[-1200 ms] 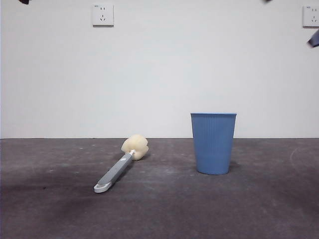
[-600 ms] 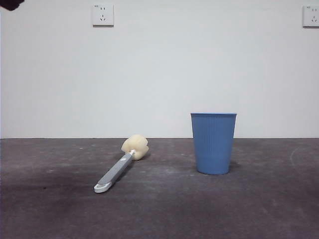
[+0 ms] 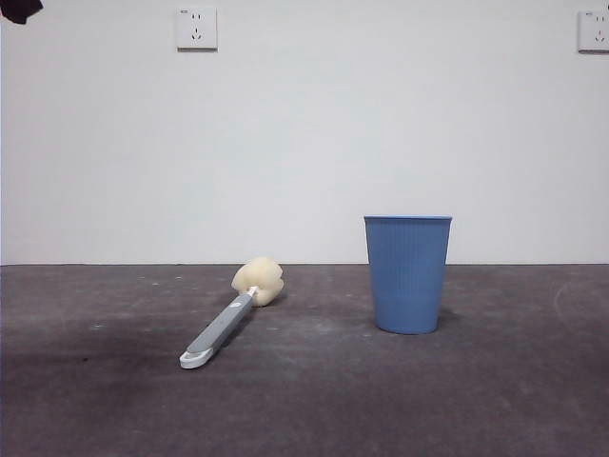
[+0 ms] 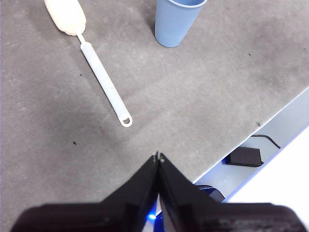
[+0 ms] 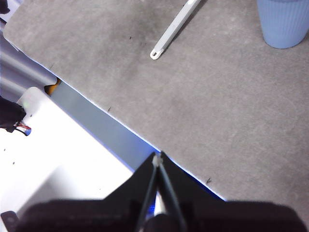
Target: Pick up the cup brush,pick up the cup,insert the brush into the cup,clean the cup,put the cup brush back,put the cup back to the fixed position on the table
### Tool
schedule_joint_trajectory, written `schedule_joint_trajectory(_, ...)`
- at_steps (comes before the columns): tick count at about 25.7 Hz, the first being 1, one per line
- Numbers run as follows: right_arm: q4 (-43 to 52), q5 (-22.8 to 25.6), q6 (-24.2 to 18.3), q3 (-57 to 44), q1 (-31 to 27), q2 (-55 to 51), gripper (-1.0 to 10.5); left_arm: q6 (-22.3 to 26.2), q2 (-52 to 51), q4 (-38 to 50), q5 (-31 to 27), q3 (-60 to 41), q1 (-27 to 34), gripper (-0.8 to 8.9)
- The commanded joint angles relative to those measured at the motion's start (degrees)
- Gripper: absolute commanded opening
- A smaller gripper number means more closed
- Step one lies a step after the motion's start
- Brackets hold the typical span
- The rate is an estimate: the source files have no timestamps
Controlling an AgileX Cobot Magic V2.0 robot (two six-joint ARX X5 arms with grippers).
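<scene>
The cup brush (image 3: 221,324) lies flat on the table (image 3: 314,400), left of centre, its cream sponge head toward the wall and its white tip toward me. It also shows in the left wrist view (image 4: 101,79) and, only its handle, in the right wrist view (image 5: 172,30). The light-blue cup (image 3: 407,273) stands upright to its right; it shows too in the left wrist view (image 4: 176,21) and the right wrist view (image 5: 284,21). My left gripper (image 4: 158,156) is shut and empty, above the table near its edge. My right gripper (image 5: 157,157) is shut and empty, above the table's edge.
A white wall with two power sockets (image 3: 196,28) stands behind the table. A black tip of an arm (image 3: 19,9) shows at the top left corner. A black power adapter (image 4: 245,155) lies below the table's edge.
The dark tip at the top left has come slightly further into view. The dark bit at the right edge has gone. The brush and cup have not moved.
</scene>
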Motion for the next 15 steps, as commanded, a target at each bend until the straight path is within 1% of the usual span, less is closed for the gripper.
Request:
schedule_joint_trajectory(1, 0.15, 0.07, 0.11, 0.13, 0.11, 0.0, 0.0, 0.66, -0.13, 0.76, -0.68, -0.35, 0.15, -0.03)
schedule_joint_trajectory(2, 0.15, 0.07, 0.11, 0.13, 0.11, 0.0, 0.0, 1.44, -1.09, 0.61, -1.51, -0.35, 1.16, -0.03)
schedule_joint_trajectory(3, 0.15, 0.07, 0.11, 0.13, 0.11, 0.0, 0.0, 5.64, -2.25, 1.92, -3.45, -0.37, 3.23, -0.03)
schedule_joint_trajectory(4, 0.15, 0.07, 0.11, 0.13, 0.11, 0.0, 0.0, 8.5, -3.08, 4.68, -3.58, -0.42, 5.68, -0.03)
schedule_joint_trajectory(5, 0.15, 0.09, 0.11, 0.13, 0.09, 0.0, 0.0, 12.31, -4.76, 9.77, -2.43, -0.66, 9.4, -0.03)
schedule_joint_trajectory(6, 0.15, 0.07, 0.11, 0.13, 0.07, 0.0, 0.0, 15.08, -6.4, 15.06, -0.5, -1.4, 12.68, -0.03)
schedule_joint_trajectory(7, 0.15, 0.07, 0.11, 0.13, 0.07, 0.0, 0.0, 17.62, -8.79, 22.18, 2.19, -3.1, 16.98, -0.03)
schedule_joint_trajectory(9, 0.15, 0.07, 0.11, 0.13, 0.07, 0.0, 0.0, 19.45, -13.9, 33.9, 4.76, -7.76, 24.74, -0.03)
schedule_joint_trajectory(11, 0.15, 0.07, 0.11, 0.13, 0.07, 0.0, 0.0, 20.06, -19.32, 42.14, 4.57, -13.77, 31.08, -0.03)
schedule_joint_trajectory(13, 0.15, 0.07, 0.11, 0.13, 0.07, 0.0, 0.0, 20.17, -24.57, 46.69, 4.28, -20.59, 36.02, -0.03)
schedule_joint_trajectory(15, 0.15, 0.07, 0.11, 0.13, 0.07, 0.0, 0.0, 20.17, -27.91, 48.19, 4.26, -25.2, 38.75, -0.03)
